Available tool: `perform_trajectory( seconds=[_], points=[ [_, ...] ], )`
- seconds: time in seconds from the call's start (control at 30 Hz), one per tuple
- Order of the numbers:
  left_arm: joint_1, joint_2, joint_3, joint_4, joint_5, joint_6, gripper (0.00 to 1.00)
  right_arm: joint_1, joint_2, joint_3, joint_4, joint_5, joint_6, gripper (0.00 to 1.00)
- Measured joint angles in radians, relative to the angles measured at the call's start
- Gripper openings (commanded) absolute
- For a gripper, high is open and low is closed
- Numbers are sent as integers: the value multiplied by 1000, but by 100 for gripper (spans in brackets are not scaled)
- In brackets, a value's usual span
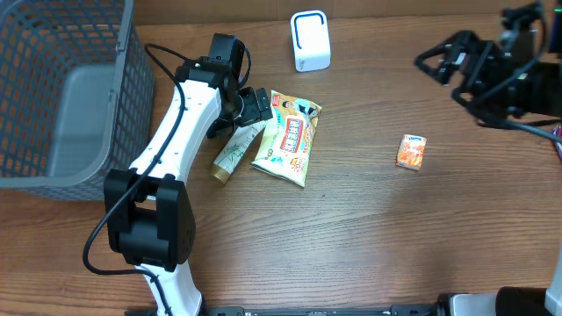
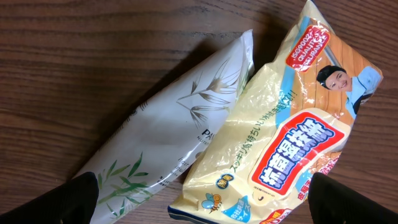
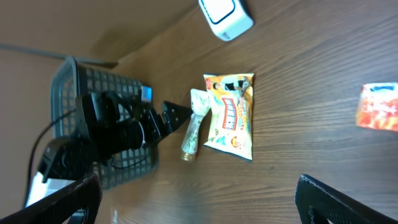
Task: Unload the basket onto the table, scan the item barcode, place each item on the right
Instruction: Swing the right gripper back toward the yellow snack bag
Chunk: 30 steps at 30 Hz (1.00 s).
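Setting: a wood-grain table seen from overhead, with 12 o'clock at the far edge.
Left claw: the left gripper hangs at about 11 o'clock from the table's middle, jaws spread wide with nothing between them. In its wrist view the two dark fingertips frame the goods below.
Right claw: the right gripper sits high at 2 o'clock, well apart from every item, jaws wide apart and empty.
Items to scan: a yellow bag of wet wipes with red-and-blue lettering lies flat just under the left claw. A white tube printed with bamboo leaves lies at its 9 o'clock side, tan cap pointing toward 7 o'clock.
Contact: the bag's long edge meets the tube. The wrist view shows the bag's crinkled seam lapping over the tube's side.
Third item: a small orange packet lies alone at 3 o'clock from the bag, well apart from it, on bare wood.
Reader: a white scanner with a blue rounded outline stands at 12 o'clock, near the far edge, beyond the bag.
Around: a dark mesh basket fills the 10 o'clock corner, just beside the white left arm. A black cable loops from the arm's base.
In the way: the left arm and claw cover the tube's upper end and the bag's top left corner from overhead. No barcode can be made out on any item.
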Motion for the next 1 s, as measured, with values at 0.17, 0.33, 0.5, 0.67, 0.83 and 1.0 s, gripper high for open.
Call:
perform_trajectory(
  seconds=[0.17, 0.33, 0.5, 0.67, 0.83, 1.0],
  points=[
    [0, 0, 0, 0, 0, 0, 100, 129, 44, 0, 79, 47, 21, 100],
    [0, 0, 0, 0, 0, 0, 100, 208, 113, -1, 172, 55, 27, 100],
    [0, 0, 0, 0, 0, 0, 100, 214, 144, -1, 199, 54, 36, 100],
    [0, 0, 0, 0, 0, 0, 100, 239, 174, -12, 208, 55, 45, 100],
    [0, 0, 0, 0, 0, 0, 100, 323, 257, -57, 254, 55, 50, 100],
    [0, 0, 0, 0, 0, 0, 100, 365, 310, -74, 294, 54, 50, 100]
  ],
)
